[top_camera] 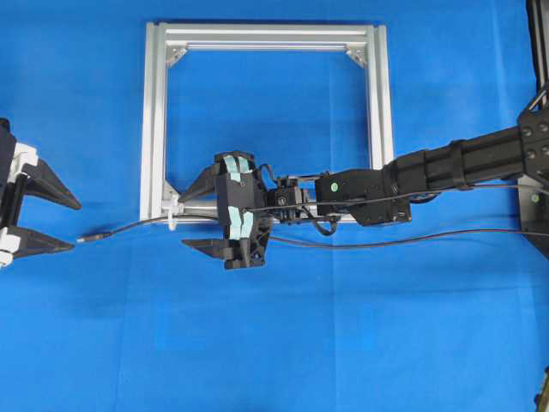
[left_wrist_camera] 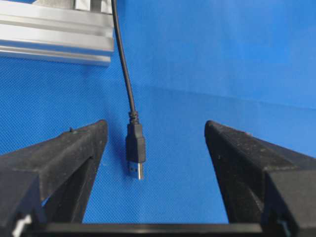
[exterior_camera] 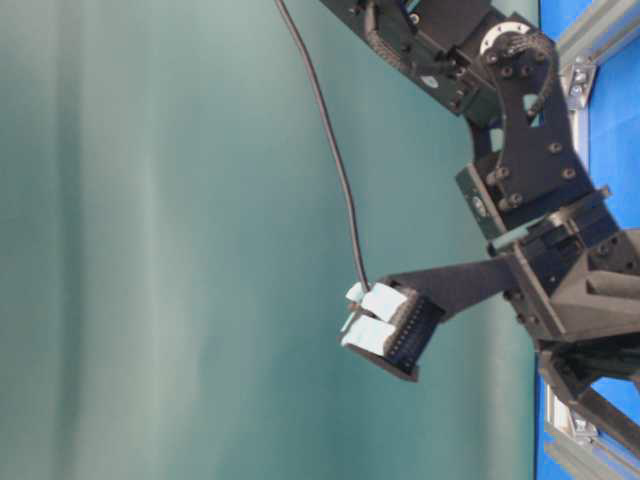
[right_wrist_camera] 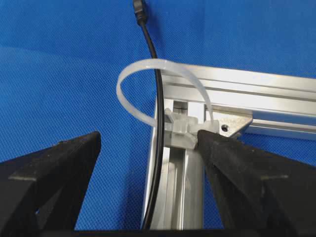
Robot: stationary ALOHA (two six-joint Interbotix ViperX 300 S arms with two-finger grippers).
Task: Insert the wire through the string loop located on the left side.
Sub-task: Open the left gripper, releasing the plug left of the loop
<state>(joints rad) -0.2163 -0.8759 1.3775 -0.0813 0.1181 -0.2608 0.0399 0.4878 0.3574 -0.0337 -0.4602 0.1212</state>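
Observation:
The wire (top_camera: 137, 227) is a thin black cable lying on the blue mat. It runs from under my right gripper (top_camera: 182, 221) leftward through the string loop (top_camera: 174, 213) and ends in a plug (top_camera: 90, 238). In the right wrist view the wire (right_wrist_camera: 157, 148) passes inside the white string loop (right_wrist_camera: 129, 74), and my right gripper (right_wrist_camera: 149, 136) stands open astride it, one fingertip (right_wrist_camera: 210, 143) against the tie's head. My left gripper (top_camera: 75, 227) is open at the left edge. In its wrist view the plug (left_wrist_camera: 136, 150) lies loose on the mat between the fingers of the left gripper (left_wrist_camera: 155, 128).
A square silver aluminium frame (top_camera: 154, 120) lies on the blue mat, and the loop is tied at its near-left corner. The frame's bar (left_wrist_camera: 54, 34) shows ahead of the left gripper. The wire's tail (top_camera: 386, 245) trails off to the right.

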